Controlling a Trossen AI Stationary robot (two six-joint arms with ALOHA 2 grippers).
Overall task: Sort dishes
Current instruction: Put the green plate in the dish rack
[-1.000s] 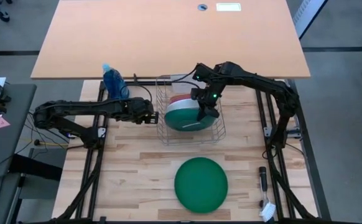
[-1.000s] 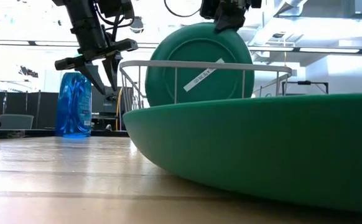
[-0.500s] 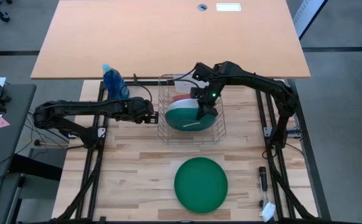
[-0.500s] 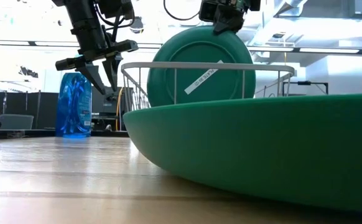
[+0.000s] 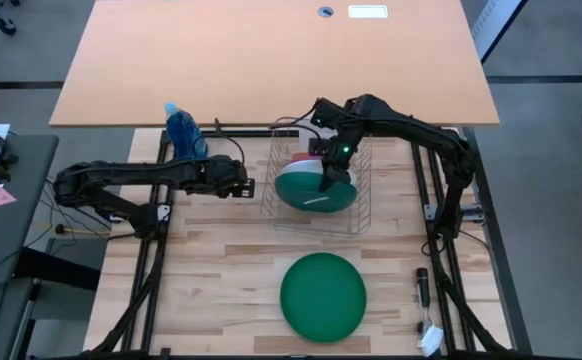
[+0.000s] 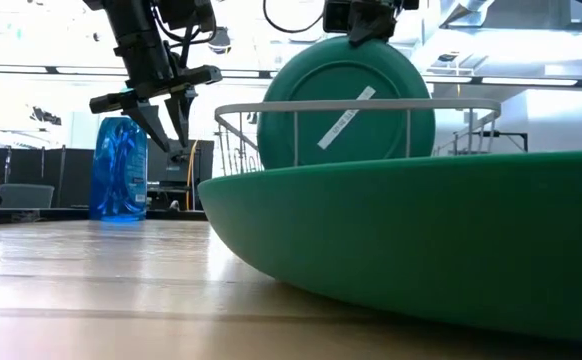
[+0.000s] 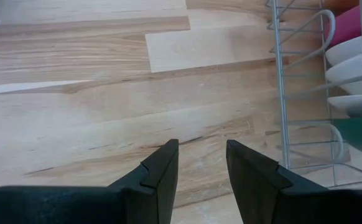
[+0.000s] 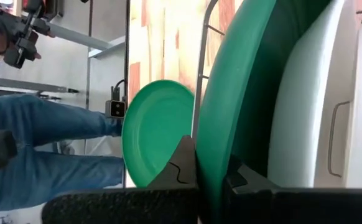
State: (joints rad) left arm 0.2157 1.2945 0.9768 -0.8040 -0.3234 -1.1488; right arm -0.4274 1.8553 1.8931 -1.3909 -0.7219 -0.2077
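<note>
A dark green plate (image 5: 314, 190) stands on edge at the near end of the wire rack (image 5: 349, 215), with my right gripper (image 5: 337, 172) shut on its top. Behind it in the rack stand white plates (image 8: 305, 93) and a pink one (image 7: 350, 25). A second green plate (image 5: 323, 297) lies flat on the table's near part, right side up. My left gripper (image 5: 243, 187) hovers open just left of the rack, with nothing between its fingers (image 7: 162, 171). My right gripper pinches the upper rim (image 8: 209, 146) of the standing green plate, one finger (image 8: 182, 167) on each face. The fingers come from above, pointing down. The plate stays upright on edge, its lower part (image 6: 346, 140) still behind the rack's wires.
A blue spray bottle (image 5: 180, 130) stands at the far left of the table. Small tools (image 5: 424, 290) lie by the right edge. A person in jeans (image 8: 44, 137) stands beyond the table's near side. Bare wood lies between the rack and the flat green plate.
My right gripper has hardly moved, but the green plate has swung to the right and now stands more upright. The rack has slid to the right with it.
</note>
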